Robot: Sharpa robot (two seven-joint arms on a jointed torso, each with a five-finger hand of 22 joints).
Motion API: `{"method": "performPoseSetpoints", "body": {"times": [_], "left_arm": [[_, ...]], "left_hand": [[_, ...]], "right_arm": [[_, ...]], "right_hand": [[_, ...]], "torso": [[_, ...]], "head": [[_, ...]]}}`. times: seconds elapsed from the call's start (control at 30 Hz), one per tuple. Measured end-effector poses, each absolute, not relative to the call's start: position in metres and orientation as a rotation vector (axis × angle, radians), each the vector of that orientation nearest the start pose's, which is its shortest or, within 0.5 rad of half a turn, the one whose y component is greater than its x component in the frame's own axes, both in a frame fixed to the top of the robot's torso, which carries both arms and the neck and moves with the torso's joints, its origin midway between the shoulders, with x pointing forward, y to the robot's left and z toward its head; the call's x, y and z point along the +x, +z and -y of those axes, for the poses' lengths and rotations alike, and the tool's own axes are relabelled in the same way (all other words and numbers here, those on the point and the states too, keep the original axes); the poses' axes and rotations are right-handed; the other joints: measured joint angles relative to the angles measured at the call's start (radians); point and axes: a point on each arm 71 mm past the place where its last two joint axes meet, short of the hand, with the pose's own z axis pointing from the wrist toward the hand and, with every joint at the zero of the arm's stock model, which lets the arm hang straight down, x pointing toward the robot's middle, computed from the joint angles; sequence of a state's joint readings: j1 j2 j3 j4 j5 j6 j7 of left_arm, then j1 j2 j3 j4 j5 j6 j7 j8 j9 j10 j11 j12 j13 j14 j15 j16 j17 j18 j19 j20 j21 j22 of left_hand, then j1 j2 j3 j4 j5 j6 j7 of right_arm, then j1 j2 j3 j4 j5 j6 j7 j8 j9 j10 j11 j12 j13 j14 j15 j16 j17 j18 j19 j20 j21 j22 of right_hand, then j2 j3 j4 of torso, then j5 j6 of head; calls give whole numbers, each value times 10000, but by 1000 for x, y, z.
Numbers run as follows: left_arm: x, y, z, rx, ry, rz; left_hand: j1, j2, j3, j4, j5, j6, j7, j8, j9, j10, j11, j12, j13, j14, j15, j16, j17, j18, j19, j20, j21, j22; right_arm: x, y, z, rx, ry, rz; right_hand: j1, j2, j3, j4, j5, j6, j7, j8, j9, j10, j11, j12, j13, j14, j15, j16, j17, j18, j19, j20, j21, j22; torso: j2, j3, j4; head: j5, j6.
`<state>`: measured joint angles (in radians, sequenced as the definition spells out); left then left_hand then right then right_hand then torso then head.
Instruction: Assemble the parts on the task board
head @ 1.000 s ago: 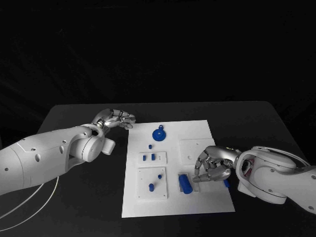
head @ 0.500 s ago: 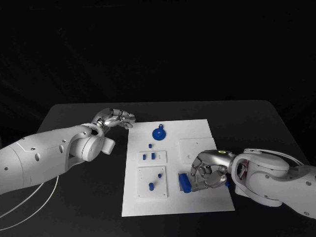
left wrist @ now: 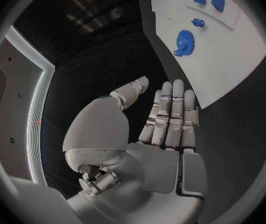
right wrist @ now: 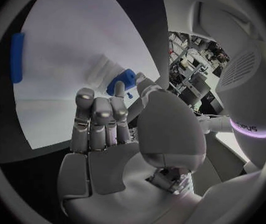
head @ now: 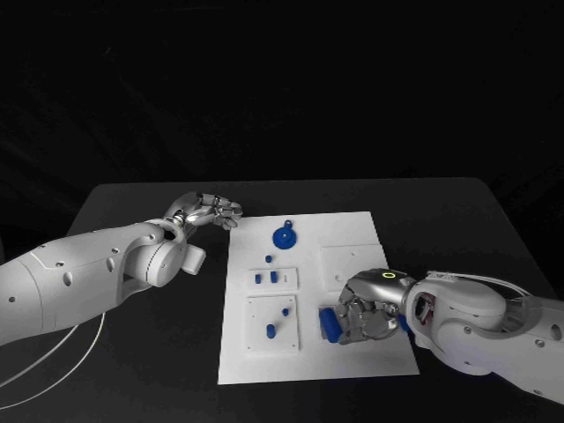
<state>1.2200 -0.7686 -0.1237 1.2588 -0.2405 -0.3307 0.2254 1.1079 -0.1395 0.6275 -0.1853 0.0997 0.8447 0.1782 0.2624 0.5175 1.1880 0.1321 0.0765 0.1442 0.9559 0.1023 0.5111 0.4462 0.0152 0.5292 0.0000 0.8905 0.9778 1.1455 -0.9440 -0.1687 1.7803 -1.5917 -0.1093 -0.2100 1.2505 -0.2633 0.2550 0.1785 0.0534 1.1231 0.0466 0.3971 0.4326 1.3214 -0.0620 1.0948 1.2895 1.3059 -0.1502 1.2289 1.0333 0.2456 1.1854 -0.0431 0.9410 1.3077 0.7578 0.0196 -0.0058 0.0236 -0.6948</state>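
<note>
I judge assy early: R hand (head: 365,315) curled on board (head: 359,231), pinching nothing; bar (head: 328,325) beside it, gear (head: 282,238) loose (L hand (head: 207,211) empty, fingers straight).

We locate both hands relative to the task board (head: 359,238). Our left hand (head: 206,211) sits off the board's far left corner, over the table; the left wrist view shows its fingers (left wrist: 170,115) extended, side by side, holding nothing. Our right hand (head: 365,310) is over the board's near right part, fingers (right wrist: 98,117) curled; the thumb touches a blue part (right wrist: 122,82).
</note>
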Motion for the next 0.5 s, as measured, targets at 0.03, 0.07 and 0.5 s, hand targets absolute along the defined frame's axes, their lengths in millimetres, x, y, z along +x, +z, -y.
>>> {"method": "performPoseSetpoints", "body": {"times": [0.03, 0.07, 0.5], "left_arm": [[527, -219, -255, -9831, -11424, -15858], [527, -220, -255, -9831, -11421, -15860], [527, -220, -255, -9836, -11410, -15876]], "left_hand": [[0, 0, 0, 0, 0, 0, 0, 0, 0, 0, 0, 0, 0, 0, 0, 0, 0, 0, 0, 0, 0, 0], [0, 0, 0, 0, 0, 0, 0, 0, 0, 0, 0, 0, 0, 0, 0, 0, 0, 0, 0, 0, 0, 0], [0, 0, 0, 0, 0, 0, 0, 0, 1, 0, 0, 0, 1, 0, 0, -39, 14, -1, 0, 0, 0, 8]], "right_arm": [[395, -244, 177, -4244, 6136, -19695], [395, -243, 176, -4270, 6090, -19638], [394, -244, 166, -4600, 6057, -19197]], "right_hand": [[0, 0, 52, 54, 0, 9, -7, 1, 5, 14, 9, 45, 20, 0, 0, 0, 9, 0, 27, -1, 0, 0], [0, 0, 72, 123, 0, 41, -29, 2, 12, 48, -25, 90, 41, 4, -4, 0, 11, -1, 28, -1, 0, 0], [293, 184, 1020, 958, 0, 224, -67, 55, 47, 316, -78, 465, 190, 37, -32, 2, 10, 12, 100, -2, 2, -1]], "torso": [[0, 0, 0], [0, 0, -1], [0, -3, -3]], "head": [[2, -2], [4, -6], [-17, -7]]}}
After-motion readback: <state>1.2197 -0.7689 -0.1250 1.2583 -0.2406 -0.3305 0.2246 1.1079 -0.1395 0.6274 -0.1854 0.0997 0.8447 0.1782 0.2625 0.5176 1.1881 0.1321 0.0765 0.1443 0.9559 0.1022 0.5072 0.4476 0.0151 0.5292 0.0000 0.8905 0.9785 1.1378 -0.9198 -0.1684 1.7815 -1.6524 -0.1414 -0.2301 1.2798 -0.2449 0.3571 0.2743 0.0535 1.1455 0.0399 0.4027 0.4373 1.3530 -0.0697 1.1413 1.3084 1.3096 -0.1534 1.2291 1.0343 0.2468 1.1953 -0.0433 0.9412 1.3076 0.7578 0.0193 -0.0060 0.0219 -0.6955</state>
